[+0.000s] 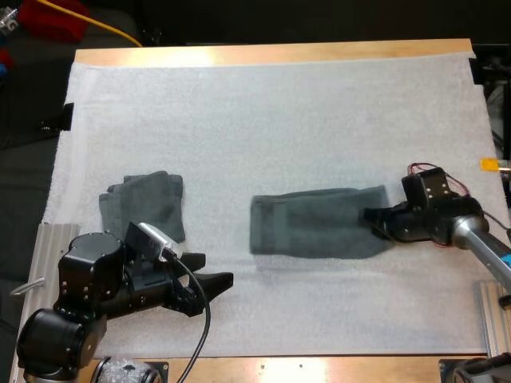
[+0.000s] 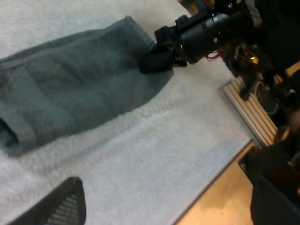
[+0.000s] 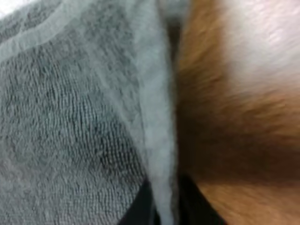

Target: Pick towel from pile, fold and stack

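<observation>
— What has the right gripper (image 1: 370, 215) got?

— The end of the long grey-green towel (image 1: 315, 224) — its two black fingers are closed on the hem (image 3: 157, 140), with the cloth pinched between them. From the fingertips the towel runs out flat over the white mat (image 1: 279, 120), toward the left arm's side.

— And the left gripper (image 1: 217, 268)?

— Its fingers stand apart and grip nothing, high over bare mat. The long towel's other end lies ahead of its tips, clear of them. A folded towel (image 1: 148, 206) sits just beside that gripper, on its far side.
</observation>
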